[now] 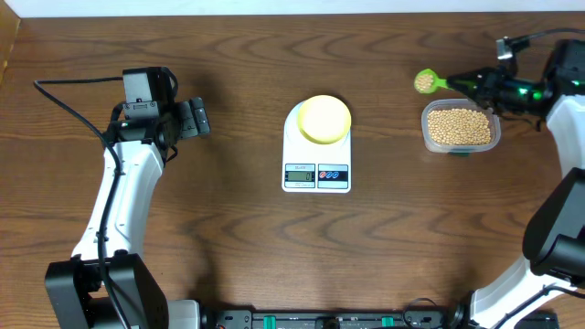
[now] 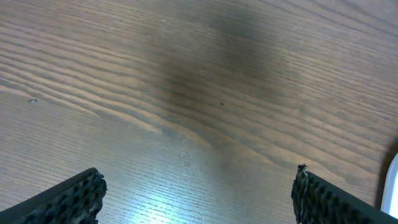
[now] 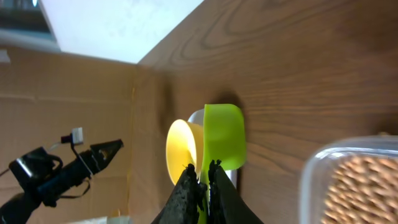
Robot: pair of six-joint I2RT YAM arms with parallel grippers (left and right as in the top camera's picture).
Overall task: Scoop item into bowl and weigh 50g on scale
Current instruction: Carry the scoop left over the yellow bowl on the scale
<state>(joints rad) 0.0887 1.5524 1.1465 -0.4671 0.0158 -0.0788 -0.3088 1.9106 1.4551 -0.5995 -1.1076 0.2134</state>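
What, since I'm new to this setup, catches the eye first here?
The pale yellow bowl sitting on the white scale at the table's centre draws the eye. At upper right, a green scoop loaded with beans is held in the right arm's shut jaws, near a clear container of more.

Looks like a robotics lab bench to me, not anyone's home. A white-and-black left arm (image 1: 123, 196) and right arm (image 1: 558, 228) stand at the near edge of a wood-grain table (image 1: 238, 247), with a black cable (image 1: 82, 81) looping over it. Plain cardboard sheets (image 3: 68, 124) wall off one side. The kitchen things are the only homey bits.
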